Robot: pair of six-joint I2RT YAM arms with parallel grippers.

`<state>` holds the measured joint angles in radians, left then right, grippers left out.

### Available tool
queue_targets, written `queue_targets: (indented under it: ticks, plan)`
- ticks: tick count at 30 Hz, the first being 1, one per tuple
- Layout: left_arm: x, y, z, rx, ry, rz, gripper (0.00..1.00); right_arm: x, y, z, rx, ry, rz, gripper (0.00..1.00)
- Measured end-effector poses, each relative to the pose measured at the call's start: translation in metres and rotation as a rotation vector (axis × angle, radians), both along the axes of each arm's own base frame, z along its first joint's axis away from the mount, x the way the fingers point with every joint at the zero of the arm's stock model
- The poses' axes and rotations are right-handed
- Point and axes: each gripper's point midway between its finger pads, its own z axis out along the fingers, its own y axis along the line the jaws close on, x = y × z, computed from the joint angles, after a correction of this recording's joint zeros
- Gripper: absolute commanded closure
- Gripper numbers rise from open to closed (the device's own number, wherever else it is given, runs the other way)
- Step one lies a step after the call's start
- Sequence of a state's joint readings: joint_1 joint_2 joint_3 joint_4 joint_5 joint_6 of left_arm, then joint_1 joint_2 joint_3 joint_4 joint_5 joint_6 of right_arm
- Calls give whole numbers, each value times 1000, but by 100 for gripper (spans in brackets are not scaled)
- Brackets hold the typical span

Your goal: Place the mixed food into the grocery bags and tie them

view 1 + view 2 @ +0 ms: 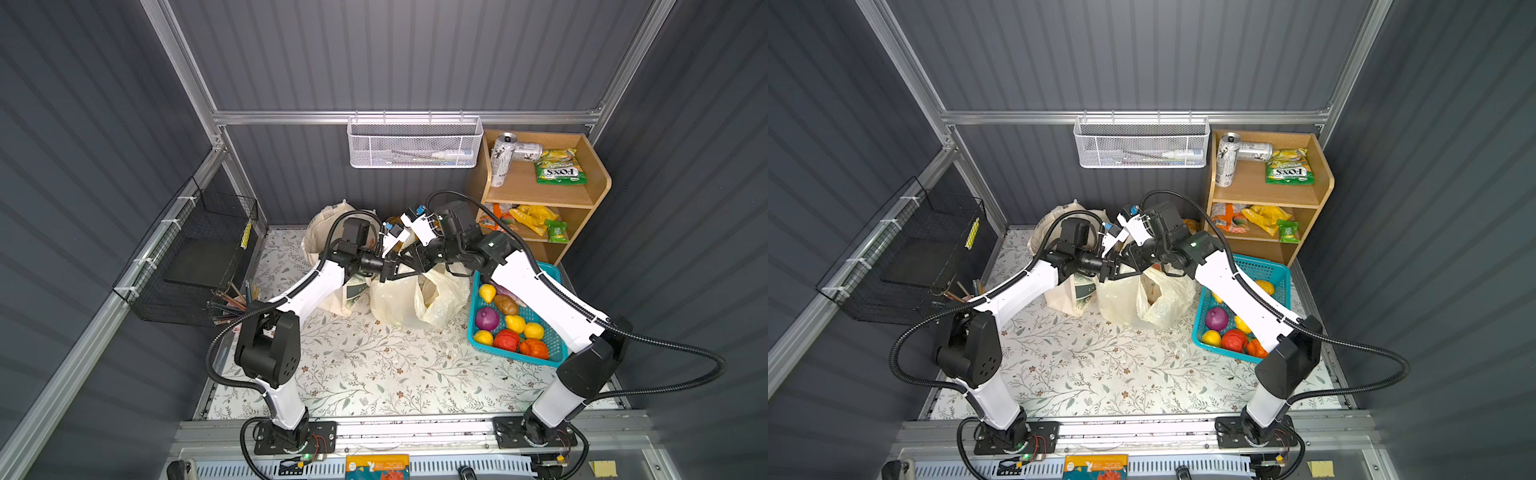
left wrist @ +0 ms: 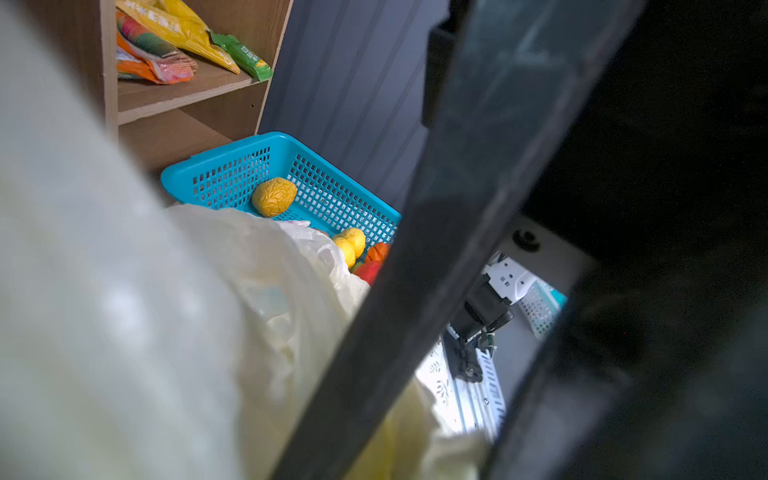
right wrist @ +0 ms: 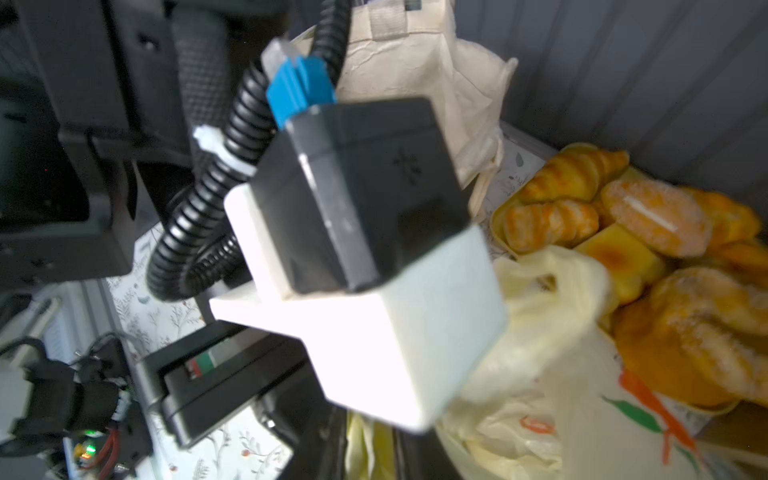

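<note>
Left gripper [image 1: 387, 272]: in both top views, fingers together just above the cream plastic bag [image 1: 395, 305].
Right gripper [image 1: 402, 266]: fingers apart, tip to tip with the left.
Bag: stands between canvas tote [image 1: 322, 232] and turquoise basket [image 1: 511, 353].
Purple onion [image 1: 487, 319]: in the basket.
Left wrist view: bag plastic close, blurred.
Right wrist view: bag beside toy pastries [image 3: 573, 174].

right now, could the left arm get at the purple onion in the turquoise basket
Probably not easily: the purple onion lies beyond the plastic bag, and the right arm crosses over the turquoise basket.
</note>
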<state>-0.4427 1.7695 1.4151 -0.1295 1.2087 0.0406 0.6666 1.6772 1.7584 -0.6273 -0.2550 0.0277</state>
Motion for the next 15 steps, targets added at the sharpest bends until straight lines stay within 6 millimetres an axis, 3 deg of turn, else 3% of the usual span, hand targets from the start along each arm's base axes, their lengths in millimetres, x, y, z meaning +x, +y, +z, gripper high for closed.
queue_targets:
  ticks: [4, 9, 12, 15]
  plan:
    - [6, 3, 1, -3, 0, 22, 100, 3, -1, 6, 11, -12, -19, 40]
    - [10, 2, 4, -22, -31, 29, 100, -8, 0, 0, -4, 32, 4, 31]
    - [9, 2, 2, -21, -30, 29, 100, -9, -8, 6, 11, 29, -5, 27]
    - [9, 2, 2, -21, -30, 29, 100, -9, -30, 17, 38, 12, -32, 22]
